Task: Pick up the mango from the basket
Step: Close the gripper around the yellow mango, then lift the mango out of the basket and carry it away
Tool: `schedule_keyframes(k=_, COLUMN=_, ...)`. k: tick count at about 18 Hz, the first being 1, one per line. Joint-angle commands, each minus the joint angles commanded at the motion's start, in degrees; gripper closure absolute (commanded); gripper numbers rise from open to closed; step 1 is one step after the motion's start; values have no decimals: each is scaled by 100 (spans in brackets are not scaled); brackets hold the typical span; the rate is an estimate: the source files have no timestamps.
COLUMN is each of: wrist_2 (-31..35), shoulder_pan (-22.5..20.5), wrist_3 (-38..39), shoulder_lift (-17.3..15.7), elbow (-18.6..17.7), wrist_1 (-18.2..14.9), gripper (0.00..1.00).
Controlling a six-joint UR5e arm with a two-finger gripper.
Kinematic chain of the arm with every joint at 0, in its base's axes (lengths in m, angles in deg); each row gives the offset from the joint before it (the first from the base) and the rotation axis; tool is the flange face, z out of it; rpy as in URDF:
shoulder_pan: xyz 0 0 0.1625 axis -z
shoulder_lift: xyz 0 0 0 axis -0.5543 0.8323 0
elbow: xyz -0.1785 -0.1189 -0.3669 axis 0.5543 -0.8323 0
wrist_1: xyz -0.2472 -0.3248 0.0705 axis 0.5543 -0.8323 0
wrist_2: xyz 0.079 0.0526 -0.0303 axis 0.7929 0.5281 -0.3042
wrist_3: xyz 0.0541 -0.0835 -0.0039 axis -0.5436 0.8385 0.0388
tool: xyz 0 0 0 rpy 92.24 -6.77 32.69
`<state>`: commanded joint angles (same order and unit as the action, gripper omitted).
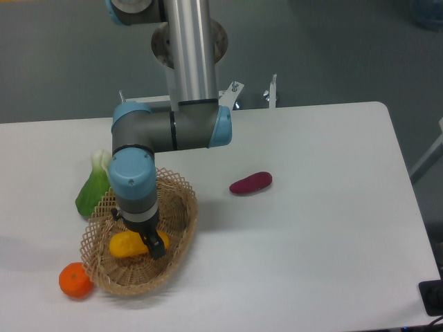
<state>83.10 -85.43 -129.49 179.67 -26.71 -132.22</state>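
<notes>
The mango [125, 245] is a glossy yellow-orange oval lying inside the tan wicker basket [178, 223] at the front left of the table. My gripper [149, 244] reaches down into the basket with its dark fingers around the mango's right end. The fingers are open around the fruit, which still rests on the basket floor. The gripper body hides part of the mango.
A small round orange [75, 281] sits on the table just left of the basket. A green leafy vegetable [94, 188] lies behind the basket's left rim. A purple sweet potato [250, 183] lies to the right, mid-table. The arm's column stands at the table's back edge.
</notes>
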Motion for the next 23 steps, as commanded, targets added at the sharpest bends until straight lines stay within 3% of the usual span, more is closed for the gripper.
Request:
schedule_keyframes(k=1, wrist_2=0, shoulder_pan=0, wrist_3=17, shoulder_lift=17, elbow=18, wrist_1=0, gripper=7)
schedule_keyframes(k=2, wrist_2=0, shoulder_pan=0, wrist_3=0, shoulder_lift=9, elbow=26, wrist_1=0, gripper=23)
schedule_keyframes(k=4, wrist_2=0, shoulder_pan=0, wrist_3=35, shoulder_lift=-9, elbow=62, wrist_1=-9, gripper=43)
schedule_keyframes(k=6, wrist_2=-17, shoulder_pan=-9, wrist_3=26, shoulder_lift=-61, elbow=79, wrist_1=-9, gripper=51)
schedule_keyframes(k=11, wrist_2=-18, shoulder_pan=-26, wrist_3=35, shoulder_lift=-184, elbow=88, wrist_1=-70, gripper=60)
schedule_keyframes(k=14, wrist_2=-18, shoulder_pan=-114, wrist_3=44, shoulder_lift=-456, elbow=97, wrist_1=-88, gripper=60)
schedule_keyframes(k=19, wrist_2=-377, shoulder_pan=-623, wrist_3=-18, shoulder_lift=-808, elbow=132, wrist_1=-237, gripper=59)
schedule_keyframes(k=23, wrist_2=-782, shoulder_pan=-1202, wrist_3=-35, shoulder_lift=-967, elbow=298, wrist_1=-693, gripper=59)
